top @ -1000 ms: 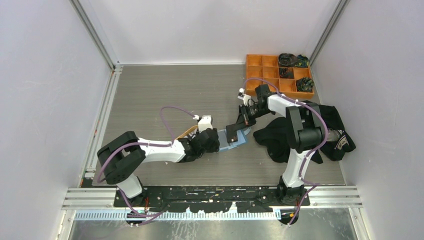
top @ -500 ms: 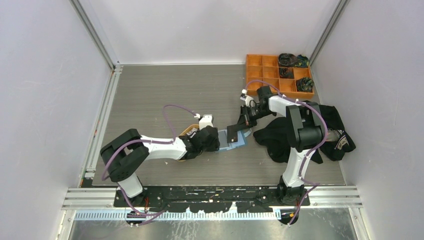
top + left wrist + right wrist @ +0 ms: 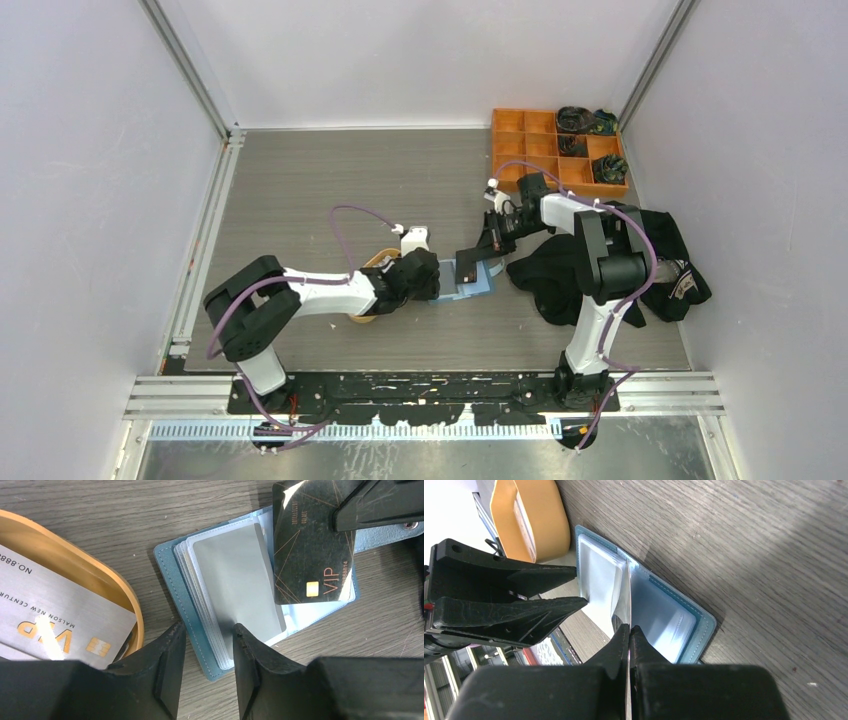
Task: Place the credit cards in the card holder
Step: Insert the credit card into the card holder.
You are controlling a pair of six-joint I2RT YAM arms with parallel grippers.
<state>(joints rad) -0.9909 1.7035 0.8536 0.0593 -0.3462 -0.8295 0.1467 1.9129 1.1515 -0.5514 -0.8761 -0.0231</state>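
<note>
Top view: the blue card holder (image 3: 485, 283) lies open on the tabletop (image 3: 330, 190), at 3 o'clock from the left end effector (image 3: 432, 288). The right end effector (image 3: 480, 252) is clenched on a black card (image 3: 466, 267) over it.
Left wrist: the fingers (image 3: 170, 665) are parted and straddle the holder's 7 o'clock corner; I cannot tell if they grip it.
Right wrist: the card stands edge-on at the clear pockets (image 3: 599, 575).

Blue card holder (image 3: 169, 567) lies open, flat on the counter (image 3: 100, 510), clear pockets fanned, grey card (image 3: 235, 585) uppermost; black card (image 3: 305, 555) tilted over its 1 o'clock corner; silver card (image 3: 55, 615) at 9 o'clock
</note>
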